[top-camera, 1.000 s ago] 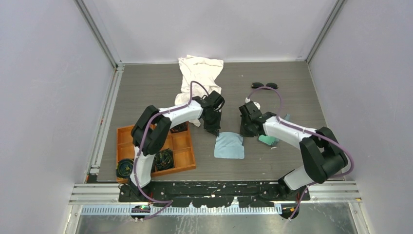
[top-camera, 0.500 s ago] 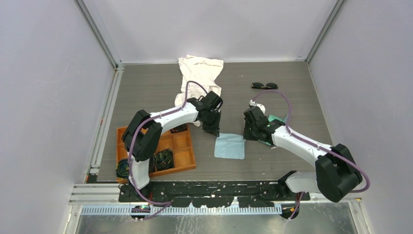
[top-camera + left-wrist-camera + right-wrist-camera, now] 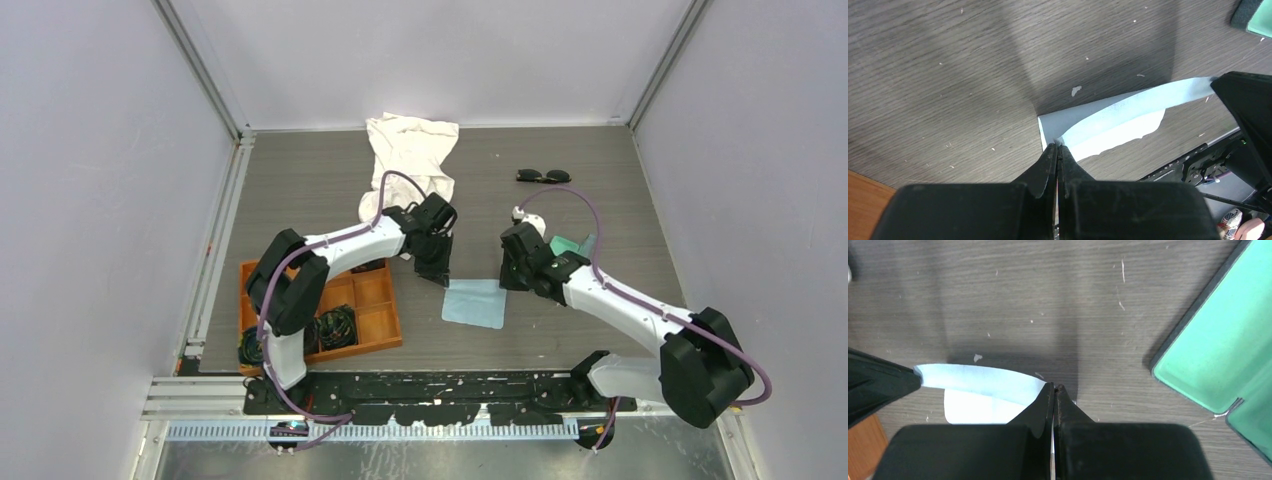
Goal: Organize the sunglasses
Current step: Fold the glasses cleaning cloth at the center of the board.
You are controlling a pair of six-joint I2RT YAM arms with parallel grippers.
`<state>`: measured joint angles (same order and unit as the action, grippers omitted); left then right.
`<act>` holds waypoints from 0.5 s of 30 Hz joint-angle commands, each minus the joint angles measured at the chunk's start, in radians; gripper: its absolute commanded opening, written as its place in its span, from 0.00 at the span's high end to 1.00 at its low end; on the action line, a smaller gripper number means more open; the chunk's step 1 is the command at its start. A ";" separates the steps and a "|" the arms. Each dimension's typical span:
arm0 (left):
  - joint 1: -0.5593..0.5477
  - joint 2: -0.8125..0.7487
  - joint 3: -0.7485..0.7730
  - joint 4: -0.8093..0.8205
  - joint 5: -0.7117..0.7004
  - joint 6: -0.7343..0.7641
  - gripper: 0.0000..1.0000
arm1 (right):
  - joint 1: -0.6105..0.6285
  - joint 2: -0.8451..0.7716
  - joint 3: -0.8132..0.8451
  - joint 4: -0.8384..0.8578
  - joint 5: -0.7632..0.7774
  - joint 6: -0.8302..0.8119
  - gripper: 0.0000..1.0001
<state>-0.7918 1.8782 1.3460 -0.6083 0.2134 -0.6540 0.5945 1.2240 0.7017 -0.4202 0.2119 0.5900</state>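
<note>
The black sunglasses (image 3: 544,176) lie on the table at the far right, away from both grippers. My left gripper (image 3: 438,276) is shut on the far left corner of a small light blue cloth (image 3: 474,303). My right gripper (image 3: 509,282) is shut on its far right corner. The held edge is lifted a little between them. In the left wrist view the left gripper (image 3: 1057,146) pinches the cloth (image 3: 1128,117). In the right wrist view the right gripper (image 3: 1053,387) pinches the cloth (image 3: 983,377). The open case (image 3: 568,246) with mint lining lies just right of the right gripper.
A crumpled white cloth (image 3: 410,150) lies at the far middle. An orange divided tray (image 3: 380,300) with black coiled bundles (image 3: 335,325) sits at the near left. The case's mint lining (image 3: 1228,340) fills the right of the right wrist view.
Both grippers have risen slightly with the blue cloth's far edge. The right elbow has swung outward to the right.
</note>
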 commanded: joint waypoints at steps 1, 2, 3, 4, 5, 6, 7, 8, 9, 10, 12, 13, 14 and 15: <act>-0.014 -0.069 -0.024 0.034 0.020 -0.008 1.00 | 0.031 -0.057 -0.024 -0.028 0.013 0.046 0.99; -0.018 -0.072 -0.028 0.036 0.020 -0.009 1.00 | 0.039 -0.062 -0.029 -0.034 0.006 0.054 1.00; -0.021 -0.073 -0.031 0.037 0.019 -0.009 0.99 | 0.046 -0.067 -0.037 -0.040 -0.002 0.063 0.99; -0.024 -0.075 -0.035 0.036 0.018 -0.009 1.00 | 0.052 -0.072 -0.041 -0.046 -0.006 0.073 0.99; -0.028 -0.076 -0.039 0.036 0.016 -0.009 1.00 | 0.062 -0.073 -0.047 -0.050 -0.005 0.082 1.00; -0.031 -0.078 -0.043 0.036 0.015 -0.009 1.00 | 0.071 -0.076 -0.055 -0.052 -0.004 0.092 1.00; -0.035 -0.079 -0.048 0.036 0.016 -0.011 1.00 | 0.079 -0.080 -0.064 -0.053 -0.003 0.100 0.99; -0.040 -0.081 -0.055 0.036 0.016 -0.011 1.00 | 0.084 -0.086 -0.072 -0.055 -0.002 0.108 1.00; -0.045 -0.082 -0.062 0.037 0.015 -0.013 1.00 | 0.090 -0.090 -0.079 -0.056 -0.002 0.114 0.99; -0.050 -0.082 -0.066 0.037 0.015 -0.013 1.00 | 0.094 -0.095 -0.086 -0.059 -0.001 0.120 0.99; -0.060 -0.077 -0.075 0.036 0.018 -0.015 1.00 | 0.099 -0.104 -0.096 -0.064 0.002 0.125 1.00; -0.063 -0.073 -0.080 0.037 0.019 -0.016 1.00 | 0.100 -0.107 -0.101 -0.067 0.004 0.123 1.00; -0.065 -0.068 -0.084 0.038 0.020 -0.017 1.00 | 0.098 -0.107 -0.102 -0.071 0.011 0.119 1.00; -0.066 -0.064 -0.086 0.038 0.020 -0.019 1.00 | 0.098 -0.106 -0.101 -0.076 0.017 0.115 1.00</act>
<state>-0.8474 1.8404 1.2709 -0.5877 0.2142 -0.6571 0.6880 1.1427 0.6014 -0.4850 0.2039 0.6880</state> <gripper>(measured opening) 0.010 0.029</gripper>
